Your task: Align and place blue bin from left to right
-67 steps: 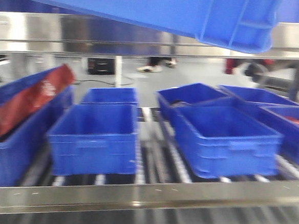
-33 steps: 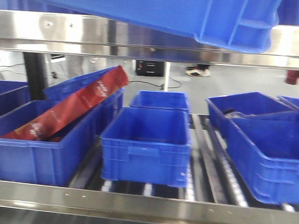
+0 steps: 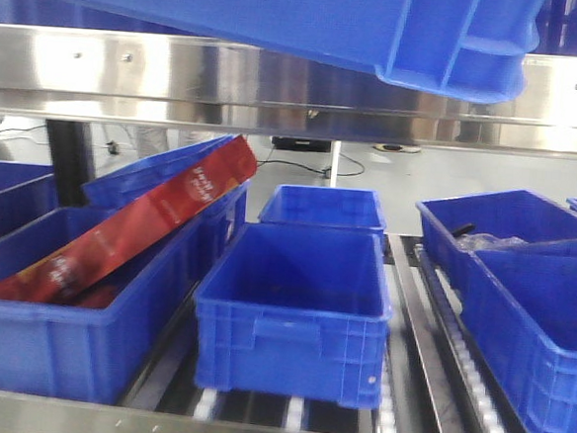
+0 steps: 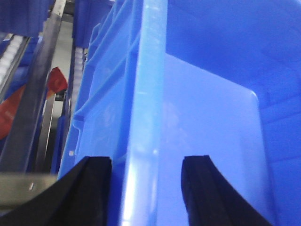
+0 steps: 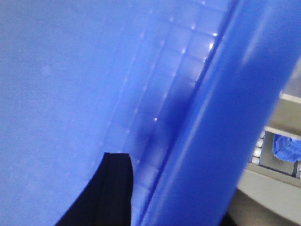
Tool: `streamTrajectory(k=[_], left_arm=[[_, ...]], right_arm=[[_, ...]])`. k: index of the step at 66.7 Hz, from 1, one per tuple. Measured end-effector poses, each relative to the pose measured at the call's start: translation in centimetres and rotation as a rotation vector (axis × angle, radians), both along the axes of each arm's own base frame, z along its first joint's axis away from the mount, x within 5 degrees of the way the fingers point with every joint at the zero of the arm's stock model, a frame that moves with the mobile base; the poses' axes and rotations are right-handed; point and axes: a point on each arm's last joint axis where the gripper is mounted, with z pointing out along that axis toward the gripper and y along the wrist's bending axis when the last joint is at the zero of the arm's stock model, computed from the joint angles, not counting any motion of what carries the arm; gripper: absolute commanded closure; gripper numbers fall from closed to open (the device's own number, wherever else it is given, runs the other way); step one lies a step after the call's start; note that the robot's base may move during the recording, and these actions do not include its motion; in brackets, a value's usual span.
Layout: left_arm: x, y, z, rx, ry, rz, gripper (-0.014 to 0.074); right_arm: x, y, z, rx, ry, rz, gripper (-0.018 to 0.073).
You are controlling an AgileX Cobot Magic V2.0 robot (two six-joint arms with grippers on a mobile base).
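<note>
Blue bin: aloft, tilted, not yet set on the shelf; placing and aligning remain. Left gripper straddles its rim, apparently clamped. Right gripper shows one finger, so its grip cannot be told.

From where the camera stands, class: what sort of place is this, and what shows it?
Probably a warehouse or factory line: matching blue bins sit in rows on a roller rack, a steel shelf beam runs above, and a bare floor lies behind.
</note>
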Motion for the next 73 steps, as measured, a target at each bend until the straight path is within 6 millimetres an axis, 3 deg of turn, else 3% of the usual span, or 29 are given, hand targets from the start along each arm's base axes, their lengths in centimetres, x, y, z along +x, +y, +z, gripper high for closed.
streamTrajectory(k=[73], left_arm=[[0.00,0.00,0.00,0.000,0.000,0.000,0.0708]], right_arm=[[0.00,0.00,0.00,0.000,0.000,0.000,0.0629]])
